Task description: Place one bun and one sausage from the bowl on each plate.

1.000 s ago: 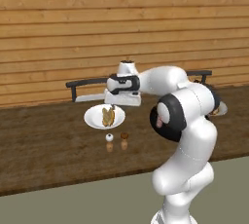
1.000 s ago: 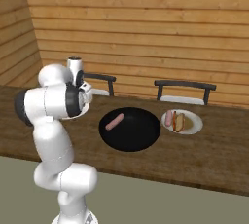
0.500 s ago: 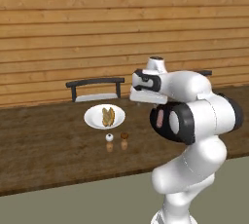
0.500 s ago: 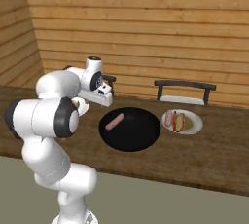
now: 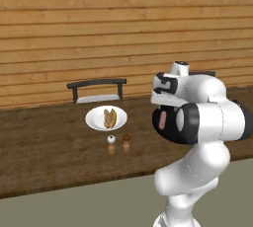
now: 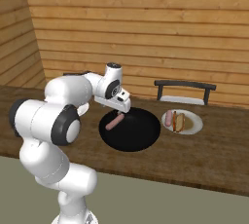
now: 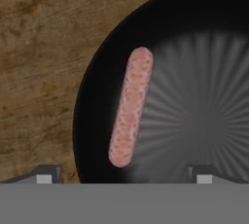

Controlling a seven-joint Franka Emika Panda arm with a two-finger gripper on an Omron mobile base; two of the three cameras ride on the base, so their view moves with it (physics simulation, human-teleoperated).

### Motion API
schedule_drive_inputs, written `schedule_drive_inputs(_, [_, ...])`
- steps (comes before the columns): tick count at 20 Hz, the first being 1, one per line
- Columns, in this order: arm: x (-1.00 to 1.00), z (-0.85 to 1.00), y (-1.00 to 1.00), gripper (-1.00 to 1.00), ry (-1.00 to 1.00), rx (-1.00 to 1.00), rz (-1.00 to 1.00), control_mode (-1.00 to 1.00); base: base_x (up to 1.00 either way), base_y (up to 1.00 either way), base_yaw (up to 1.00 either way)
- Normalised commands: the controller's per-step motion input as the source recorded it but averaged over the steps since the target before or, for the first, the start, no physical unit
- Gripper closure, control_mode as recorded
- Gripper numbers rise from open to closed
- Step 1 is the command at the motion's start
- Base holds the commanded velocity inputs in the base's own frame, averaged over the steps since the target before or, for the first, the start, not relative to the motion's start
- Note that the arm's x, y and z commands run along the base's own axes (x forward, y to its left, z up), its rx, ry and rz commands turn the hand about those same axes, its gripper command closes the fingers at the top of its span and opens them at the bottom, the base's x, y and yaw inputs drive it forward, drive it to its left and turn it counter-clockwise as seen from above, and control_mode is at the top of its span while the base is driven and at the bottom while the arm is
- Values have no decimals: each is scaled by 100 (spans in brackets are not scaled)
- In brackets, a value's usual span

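The smooth pinkish-brown sausage [image 7: 130, 106] lies alone in the wide shallow black bowl [image 7: 209, 38], toward its nine o'clock rim in the hand view, running from about one to seven o'clock. Over the past second I've swung the arm from above the glossy white plate [image 6: 194, 126] across to the bowl, so the two-finger gripper [image 7: 124, 173] now hangs directly above that sausage, jaws spread wide and empty, tips straddling its lower end. The other plate already carries a split golden-tan bun [image 6: 179, 121] and another sausage, so I judge one serving finished and this the next pick. There is bare bowl floor from twelve through five o'clock; the rim sits close at nine, so that finger has little slack. Brown wooden counter [image 7: 39, 47] beyond is clear.
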Motion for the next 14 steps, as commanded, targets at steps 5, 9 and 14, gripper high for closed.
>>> schedule_drive_inputs(5, [0,-7,-27,-100,-1,0,0,-100,0,0,0])
schedule_drive_inputs(9, [0,-30,-7,-100,-1,0,0,-100,0,0,0])
schedule_drive_inputs(14, [9,-42,3,-100,-1,0,0,-100,0,0,0])
